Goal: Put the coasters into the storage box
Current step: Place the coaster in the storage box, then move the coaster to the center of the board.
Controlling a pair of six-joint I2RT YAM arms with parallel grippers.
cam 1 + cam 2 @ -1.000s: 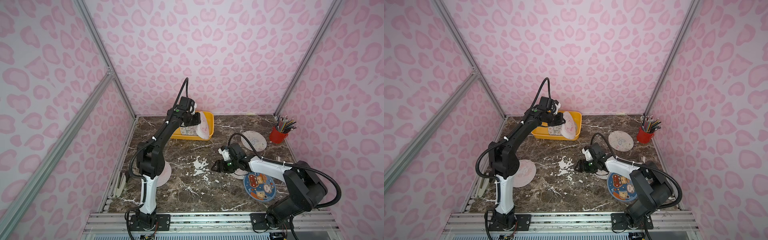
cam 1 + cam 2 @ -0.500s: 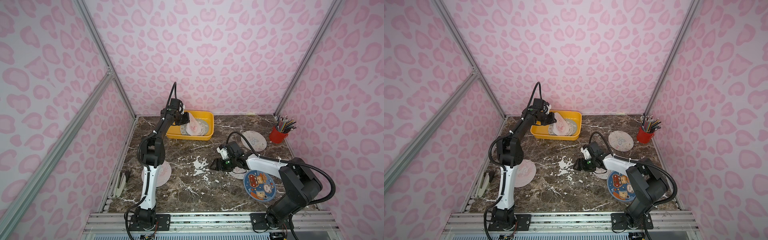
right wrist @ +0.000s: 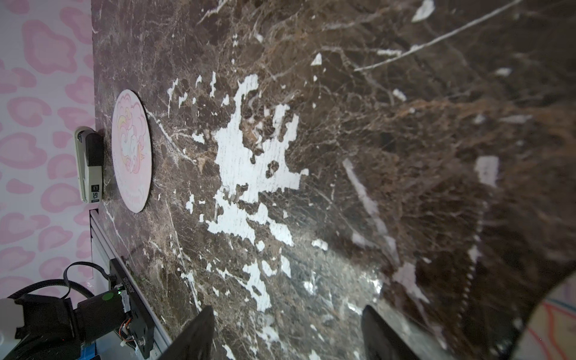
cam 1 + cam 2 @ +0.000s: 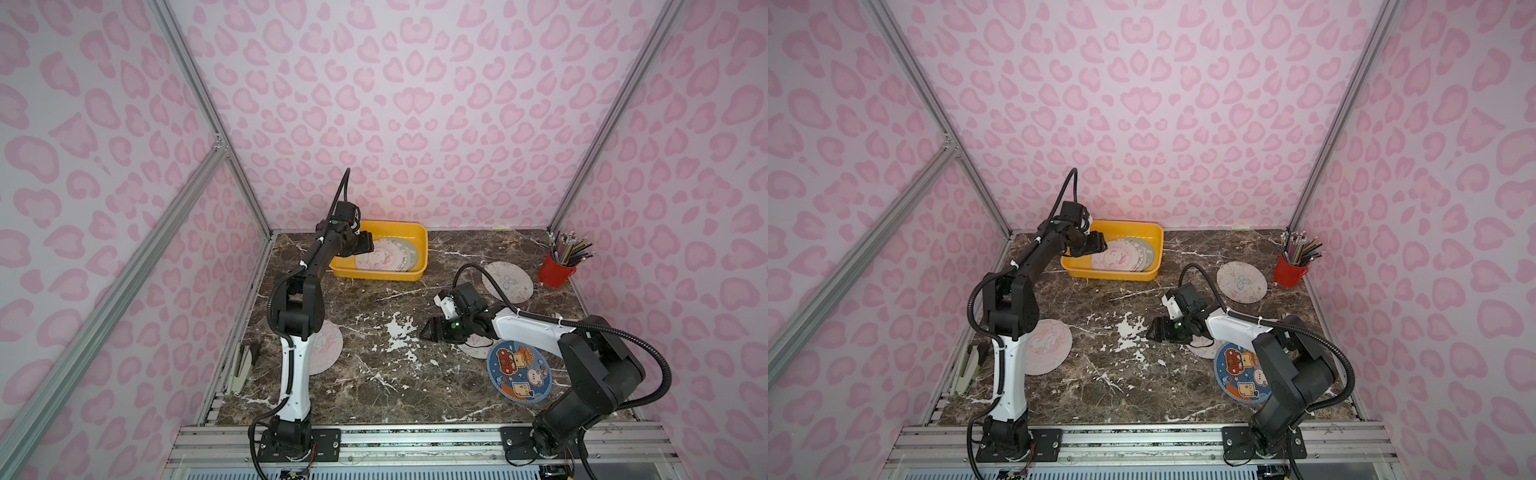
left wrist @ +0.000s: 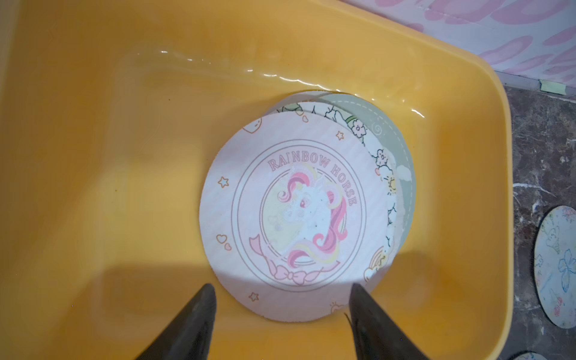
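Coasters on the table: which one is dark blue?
The cartoon-print coaster at the front right, by the right arm's base. The butterfly coaster, unicorn coaster and the coaster half under that arm are pale.

glossy yellow plastic: the storage box [image 5: 93,93] catches streaks of light along its smooth inner wall. the top coaster [image 5: 290,218] inside looks matt and finely ribbed, like paper or cloth. the tabletop [image 3: 374,124] is marble-patterned, faintly shiny, with flat white patches. frame rails [image 4: 374,440] are dull grey metal; the pink-printed walls [image 4: 415,104] look matt.
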